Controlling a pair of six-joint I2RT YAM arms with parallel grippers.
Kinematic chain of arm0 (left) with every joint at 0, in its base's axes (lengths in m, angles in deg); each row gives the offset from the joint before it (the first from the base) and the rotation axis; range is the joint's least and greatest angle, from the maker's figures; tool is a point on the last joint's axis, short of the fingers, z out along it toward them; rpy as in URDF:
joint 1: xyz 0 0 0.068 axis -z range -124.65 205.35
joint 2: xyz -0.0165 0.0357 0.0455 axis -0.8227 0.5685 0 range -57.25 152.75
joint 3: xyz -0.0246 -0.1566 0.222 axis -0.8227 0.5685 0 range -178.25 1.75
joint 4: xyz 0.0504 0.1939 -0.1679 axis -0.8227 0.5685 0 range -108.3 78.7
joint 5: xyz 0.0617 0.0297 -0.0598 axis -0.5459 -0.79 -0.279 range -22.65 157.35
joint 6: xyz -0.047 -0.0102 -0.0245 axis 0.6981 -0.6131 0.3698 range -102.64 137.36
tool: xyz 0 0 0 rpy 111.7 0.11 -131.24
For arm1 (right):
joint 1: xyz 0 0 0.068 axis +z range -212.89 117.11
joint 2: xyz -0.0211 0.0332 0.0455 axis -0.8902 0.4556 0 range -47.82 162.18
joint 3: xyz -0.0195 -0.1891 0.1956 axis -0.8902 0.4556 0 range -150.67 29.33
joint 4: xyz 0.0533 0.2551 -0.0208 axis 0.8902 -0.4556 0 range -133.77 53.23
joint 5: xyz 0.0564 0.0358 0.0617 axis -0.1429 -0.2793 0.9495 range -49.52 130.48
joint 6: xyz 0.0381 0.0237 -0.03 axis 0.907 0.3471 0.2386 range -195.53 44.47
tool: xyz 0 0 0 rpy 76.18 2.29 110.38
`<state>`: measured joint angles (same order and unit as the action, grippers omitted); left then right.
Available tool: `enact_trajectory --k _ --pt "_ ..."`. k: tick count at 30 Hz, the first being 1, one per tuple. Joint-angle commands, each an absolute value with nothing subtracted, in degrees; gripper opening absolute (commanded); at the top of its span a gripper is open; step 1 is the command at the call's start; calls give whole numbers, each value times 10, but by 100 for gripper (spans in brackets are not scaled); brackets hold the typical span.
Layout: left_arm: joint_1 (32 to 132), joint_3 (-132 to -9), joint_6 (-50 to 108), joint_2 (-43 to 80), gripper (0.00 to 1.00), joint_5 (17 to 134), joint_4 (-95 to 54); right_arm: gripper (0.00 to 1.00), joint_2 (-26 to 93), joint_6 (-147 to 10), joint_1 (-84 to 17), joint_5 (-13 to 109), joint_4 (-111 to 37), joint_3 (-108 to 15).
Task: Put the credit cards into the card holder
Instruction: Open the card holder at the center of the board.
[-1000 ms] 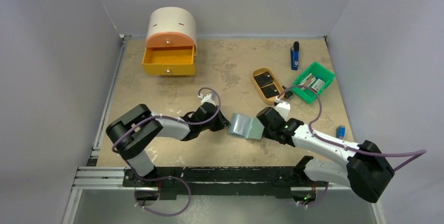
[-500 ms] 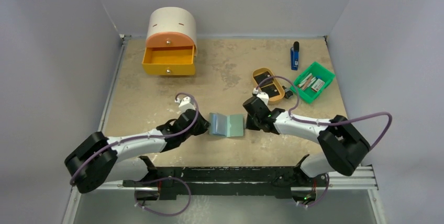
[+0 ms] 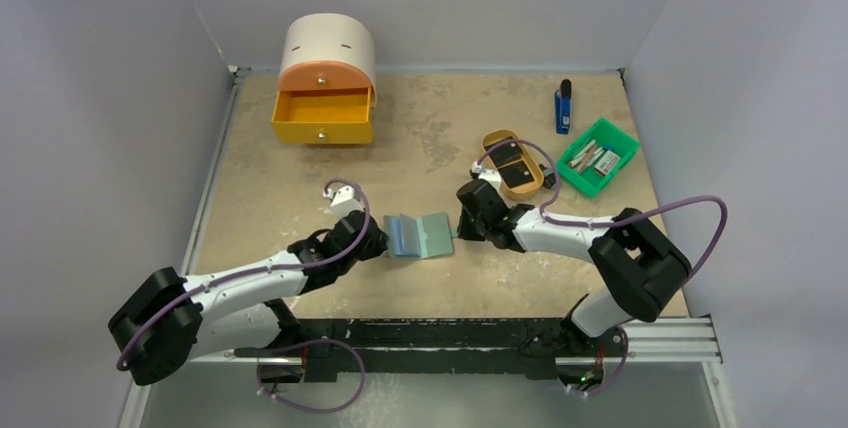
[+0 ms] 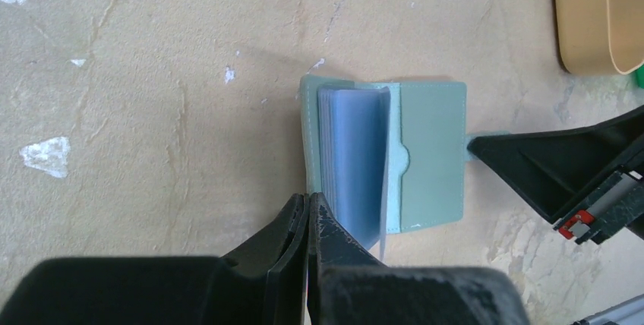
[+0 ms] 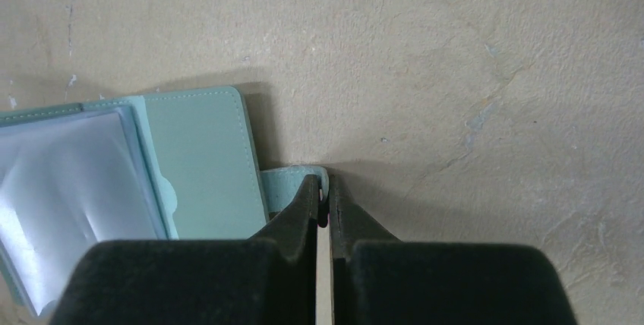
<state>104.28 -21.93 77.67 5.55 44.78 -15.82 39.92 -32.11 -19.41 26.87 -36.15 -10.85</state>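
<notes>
Two closed grips have shifted and spread the holder (image 4: 425, 154): left gripper (image 4: 307, 205) pinches its cover edge, right gripper (image 5: 323, 190) its tab. It lies open between them, while the cards (image 3: 519, 176) wait beyond the right fingers, not yet loaded.

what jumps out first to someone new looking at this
The open card holder at mid-table, pinched from both sides: left gripper on its cover edge, right gripper on its side tab. Behind, the black credit cards lie in a tan tray far right, and an orange drawer box stands open far left.
</notes>
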Motion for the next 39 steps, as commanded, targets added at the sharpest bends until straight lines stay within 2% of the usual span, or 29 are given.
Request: enact_trajectory --k 1,10,22,24,28,30,34,39 --pt "1044 -257 747 51 0 460 -207 0 428 -331 -195 275 -388 -79" --pt "1045 -301 727 54 0 486 -220 0 411 -328 -195 277 -383 -79" --pt "1045 -297 722 87 0 467 -213 0 384 -321 -195 280 -405 -61" --pt "1045 -296 722 90 0 466 -212 12 377 -324 -195 286 -411 -61" --pt "1044 -297 717 93 0 467 -212 42 340 -328 -195 293 -425 -58" --pt "1044 -297 716 94 0 467 -211 50 316 -329 -195 290 -440 -60" --pt "1045 -297 716 95 0 468 -212 59 260 -337 -194 283 -486 -79" --pt "1045 -302 713 100 0 475 -215 61 181 -381 -194 277 -513 -131"
